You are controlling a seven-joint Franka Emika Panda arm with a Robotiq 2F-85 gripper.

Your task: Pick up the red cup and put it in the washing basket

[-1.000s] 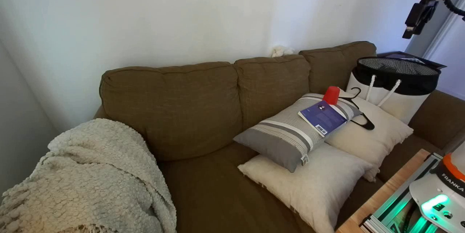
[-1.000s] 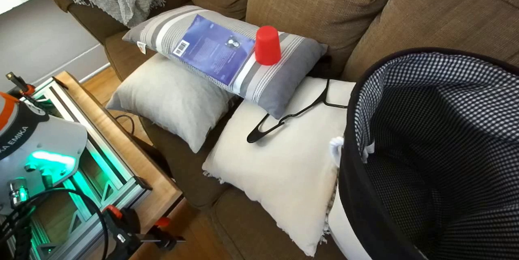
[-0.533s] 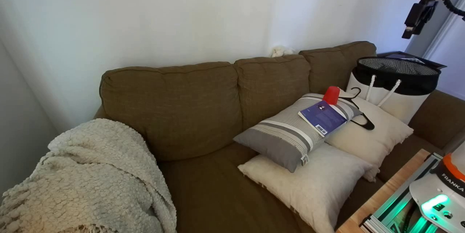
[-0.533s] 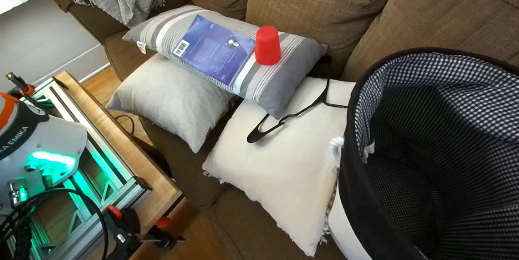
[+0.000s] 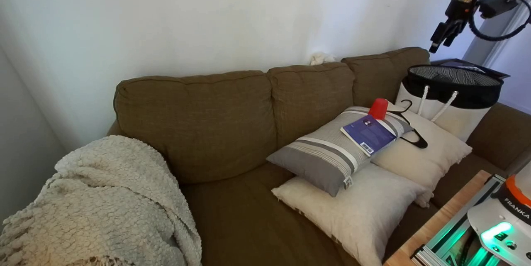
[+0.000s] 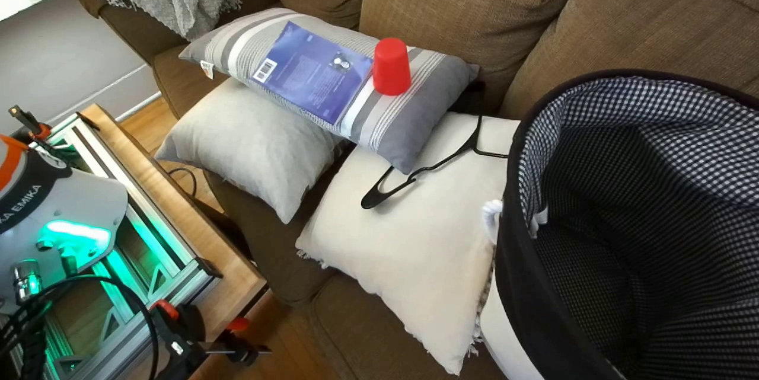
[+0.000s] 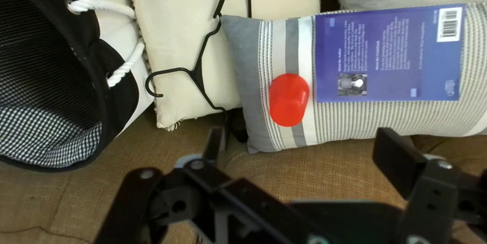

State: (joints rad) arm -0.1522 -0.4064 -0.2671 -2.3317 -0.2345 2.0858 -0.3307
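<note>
The red cup (image 5: 378,109) stands upside down on the striped grey pillow, beside the purple book, in both exterior views (image 6: 391,67). It also shows in the wrist view (image 7: 289,99), above the space between the fingers. The washing basket (image 5: 456,93), white with a black rim and checked lining, stands on the sofa at the right; its open mouth shows in an exterior view (image 6: 522,285) and at the left of the wrist view (image 7: 114,95). My gripper (image 5: 440,47) is open and empty, high above the sofa near the basket; its fingers are wide apart in the wrist view (image 7: 298,141).
The purple book (image 6: 317,72) lies on the striped pillow (image 6: 409,131), touching or close to the cup. A black hanger (image 6: 442,160) lies on a cream pillow (image 6: 409,238) between cup and basket. The robot's wooden table (image 6: 237,273) stands before the sofa.
My gripper and arm have moved left and slightly down in an exterior view, so more of the arm shows. The cup, book, pillows and basket have not moved.
</note>
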